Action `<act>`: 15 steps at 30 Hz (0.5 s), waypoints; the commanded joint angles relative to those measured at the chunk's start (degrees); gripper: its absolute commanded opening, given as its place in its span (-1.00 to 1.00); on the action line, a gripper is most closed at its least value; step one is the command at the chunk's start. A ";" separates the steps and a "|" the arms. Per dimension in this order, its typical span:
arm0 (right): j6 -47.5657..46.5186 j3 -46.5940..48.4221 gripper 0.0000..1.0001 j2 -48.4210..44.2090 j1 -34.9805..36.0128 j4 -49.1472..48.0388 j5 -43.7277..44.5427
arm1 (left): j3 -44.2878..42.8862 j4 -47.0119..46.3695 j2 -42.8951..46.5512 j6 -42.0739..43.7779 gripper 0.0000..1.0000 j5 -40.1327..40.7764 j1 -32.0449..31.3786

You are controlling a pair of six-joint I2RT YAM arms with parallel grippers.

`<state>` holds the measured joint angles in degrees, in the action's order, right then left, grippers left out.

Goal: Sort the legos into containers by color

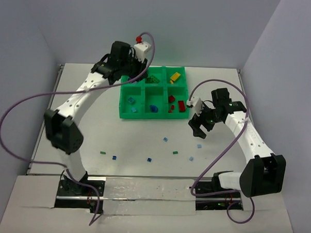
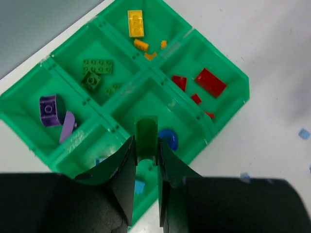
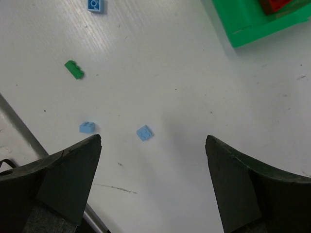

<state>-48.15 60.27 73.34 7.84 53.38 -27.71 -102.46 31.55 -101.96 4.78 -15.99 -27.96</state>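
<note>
My left gripper (image 2: 146,141) is shut on a small green lego (image 2: 146,128) and hangs over the bright green tray (image 2: 221,56) of containers. Below it, the compartments hold purple legos (image 2: 51,109), green ones (image 2: 98,66), yellow and orange ones (image 2: 136,23), red ones (image 2: 210,81), a blue one (image 2: 168,138) and two light blue ones (image 2: 139,187). In the top view the left gripper (image 1: 138,74) is above the tray's (image 1: 122,115) back left part. My right gripper (image 3: 153,141) stands open over the table, just behind a light blue lego (image 3: 145,132); nothing is between its fingers.
Loose legos lie on the white table in front of the tray: a second light blue one (image 3: 87,127), a green one (image 3: 74,70) and a blue one (image 3: 95,5). The top view shows more blue bricks (image 1: 149,159) and a green one (image 1: 102,153) toward the near edge.
</note>
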 commanded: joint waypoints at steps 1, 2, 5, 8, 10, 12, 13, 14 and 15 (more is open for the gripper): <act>-3.44 -0.76 0.88 -0.46 0.07 0.60 -2.70 | -12.66 -2.10 -13.86 -4.25 -0.99 -2.94 2.05; -3.46 -0.59 0.88 -0.30 0.07 0.68 -2.72 | -12.81 -2.15 -14.01 -4.33 -0.99 -3.34 2.30; -4.23 0.18 0.88 0.04 0.07 1.02 -3.40 | -21.40 -5.42 -22.59 -8.00 -1.00 -3.77 2.81; -4.65 0.72 0.88 1.12 0.16 1.63 -3.09 | -25.01 -8.95 -27.79 -9.56 -0.99 -4.29 3.05; -5.42 0.81 0.87 1.54 0.16 2.22 -2.66 | -25.38 -11.35 -29.93 -10.37 -0.97 -4.67 3.22; -6.04 0.57 0.86 1.54 0.24 2.67 -2.46 | -25.42 -14.04 -31.28 -10.49 -0.94 -5.07 3.18; -6.24 0.44 0.86 1.54 0.36 2.81 -2.17 | -25.42 -14.60 -31.96 -10.44 -0.93 -4.99 3.23; -6.38 0.37 0.86 1.58 0.54 2.95 -1.85 | -25.42 -15.16 -32.53 -10.37 -0.92 -4.89 3.22; -6.43 0.37 0.86 1.63 0.73 3.05 -1.65 | -25.50 -15.55 -33.01 -10.32 -0.90 -4.72 3.17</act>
<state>-52.75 59.58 75.10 7.93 54.74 -29.60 -123.89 23.62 -134.48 -4.00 -18.99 -24.71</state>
